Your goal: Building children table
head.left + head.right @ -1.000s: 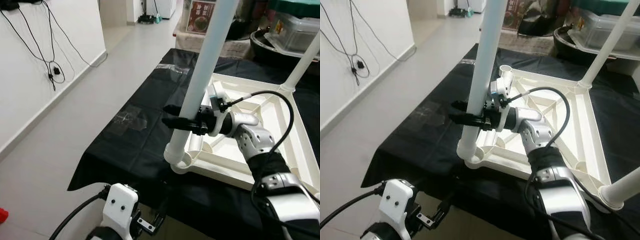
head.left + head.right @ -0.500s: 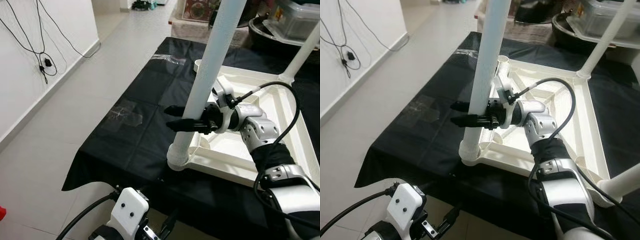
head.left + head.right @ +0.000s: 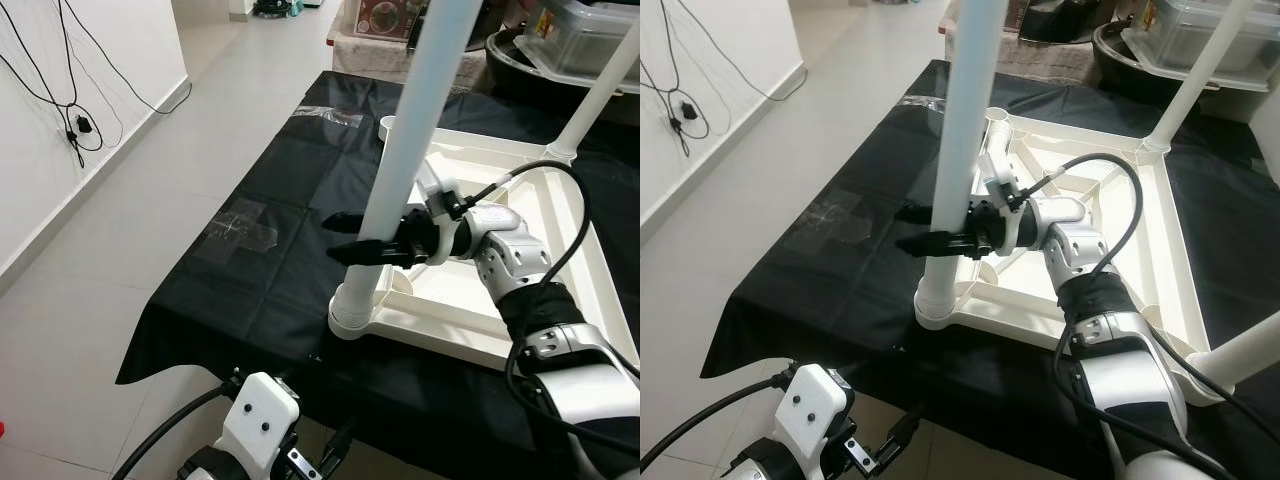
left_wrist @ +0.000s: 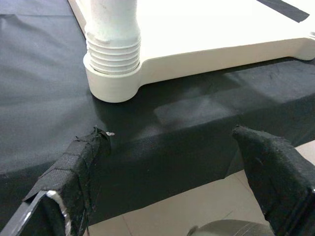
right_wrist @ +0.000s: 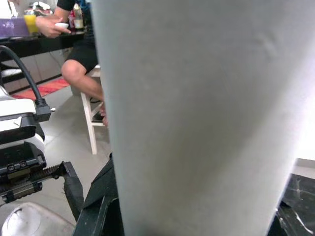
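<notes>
A white children's table top (image 3: 560, 200) lies upside down on a black cloth. One white table leg (image 3: 405, 150) stands upright in the near left corner socket (image 3: 355, 315). My right gripper (image 3: 340, 236) reaches in from the right and is shut on this leg a little above the socket, its black fingertips (image 3: 908, 213) sticking out past the leg. Two more legs stand at the far right corner (image 3: 1195, 80) and the near right corner (image 3: 1240, 350). My left gripper (image 4: 170, 147) hangs open below the cloth's front edge, facing the threaded base of the leg (image 4: 112, 51).
The black cloth (image 3: 260, 230) covers a low surface, with bare floor (image 3: 120, 200) to the left. Cables hang on the white wall (image 3: 60, 90). Plastic boxes (image 3: 585, 35) stand behind. A person sits on a stool (image 5: 81, 64) in the right wrist view.
The head camera has shifted, so the whole scene sits a little differently. My right gripper keeps its hold on the upright leg, and the left gripper stays low.
</notes>
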